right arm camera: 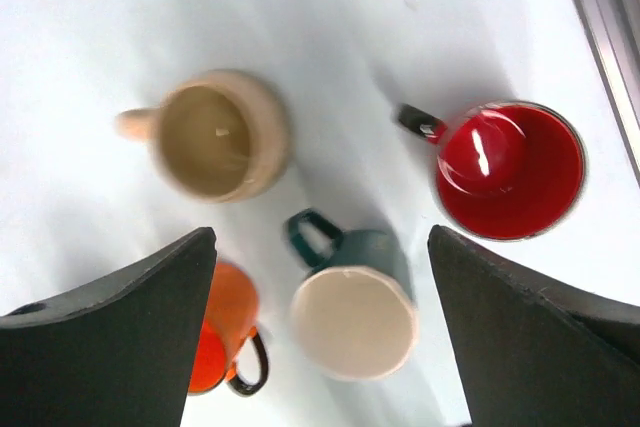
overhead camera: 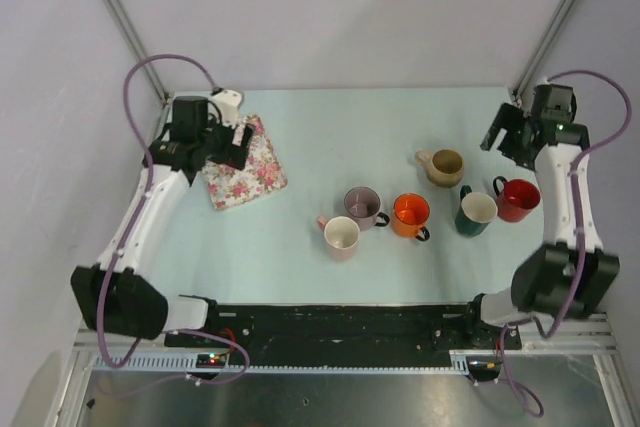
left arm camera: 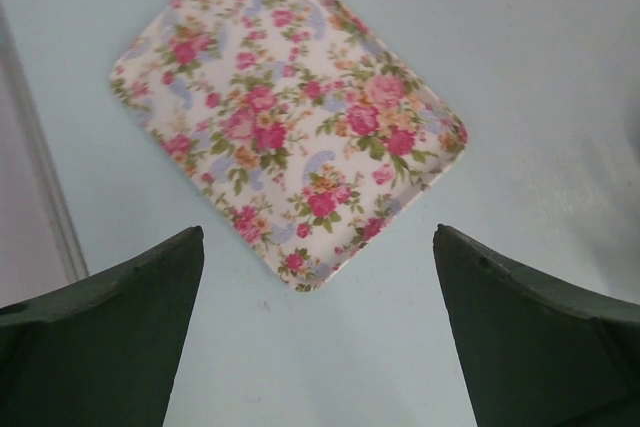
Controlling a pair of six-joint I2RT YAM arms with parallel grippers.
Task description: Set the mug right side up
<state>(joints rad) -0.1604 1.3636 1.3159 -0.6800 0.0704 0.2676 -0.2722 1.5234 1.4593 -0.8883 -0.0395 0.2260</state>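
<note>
Top view first: six mugs sat right of centre on the surface [overhead camera: 330, 127]: tan mug [overhead camera: 446, 167], mauve mug [overhead camera: 362, 206], pink mug [overhead camera: 341, 235], orange mug [overhead camera: 411, 213], green mug [overhead camera: 478, 211], red mug [overhead camera: 518, 198]. Every one seemed mouth-up, so I could not pick out one left to turn; the job looked done. The left end effector [overhead camera: 232, 143] hung over the floral tray [overhead camera: 250, 182], the right end effector [overhead camera: 503, 134] beyond the red mug.

Left wrist: fingers [left arm camera: 120, 332] spread wide, nothing between them, only the floral tray below.

Right wrist: fingers wide apart too, above the tan, green and red mugs, hollows showing. Glazed ceramic, I'd say: stiff, slick, weighty, chippable. Best pinched across the wall at the rim, not by the thin handle.
</note>
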